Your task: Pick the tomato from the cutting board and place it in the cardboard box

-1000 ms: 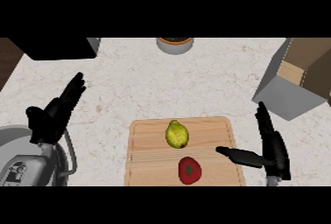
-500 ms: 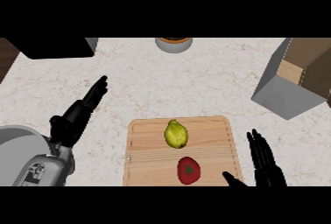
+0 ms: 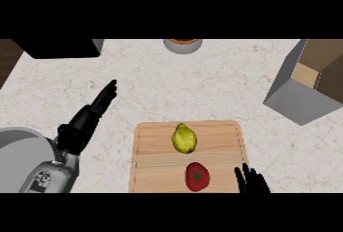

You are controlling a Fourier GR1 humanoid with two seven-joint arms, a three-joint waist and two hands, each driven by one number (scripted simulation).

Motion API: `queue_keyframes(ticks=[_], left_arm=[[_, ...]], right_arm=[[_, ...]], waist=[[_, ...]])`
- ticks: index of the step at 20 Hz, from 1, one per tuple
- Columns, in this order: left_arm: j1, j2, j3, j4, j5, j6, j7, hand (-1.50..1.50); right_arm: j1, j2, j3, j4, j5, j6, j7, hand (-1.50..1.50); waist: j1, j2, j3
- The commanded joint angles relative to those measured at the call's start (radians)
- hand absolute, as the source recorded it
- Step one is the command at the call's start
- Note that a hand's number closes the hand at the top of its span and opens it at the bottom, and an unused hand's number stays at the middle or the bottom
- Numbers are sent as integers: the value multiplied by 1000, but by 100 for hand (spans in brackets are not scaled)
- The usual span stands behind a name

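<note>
A red tomato (image 3: pixel 196 176) lies on the near part of the wooden cutting board (image 3: pixel 154 154), just below a yellow-green fruit (image 3: pixel 184 138). Only the fingertips of my right hand (image 3: pixel 250 181) show at the lower edge, straight and pointing up, a little right of the tomato and apart from it. My left hand (image 3: pixel 85 122) is open at the left, fingers stretched up and away over the counter, holding nothing. The cardboard box (image 3: pixel 315 81) stands at the far right with its opening facing up and left.
A round pot or cup (image 3: pixel 182 44) stands at the counter's far edge in the middle. A black block (image 3: pixel 57 47) fills the far left corner. My grey left forearm (image 3: pixel 30 158) covers the lower left.
My right hand has dropped down toward the lower edge until only its fingertips show. My left hand has shifted right, closer to the board.
</note>
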Motion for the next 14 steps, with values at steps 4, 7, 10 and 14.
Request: queue_keyframes(ticks=[4, 7, 10, 14], left_arm=[[15, -1, -13, -26, 6, -28, 2, 0], [-26, -33, -19, -1, -19, -7, 11, 0], [-35, -47, -30, -14, -25, -1, 42, 0], [-72, -26, 8, 27, -11, -30, 24, 0]], right_arm=[[72, 182, 263, -250, 255, 405, 330, -150], [8, 239, 346, -254, 285, 521, 458, -150], [-11, 238, 376, -274, 262, 516, 492, -150], [-120, 237, 303, -184, 172, 495, 497, -150]], waist=[[41, 8, 6], [42, 11, 9], [42, 10, 9], [52, 14, 10]])
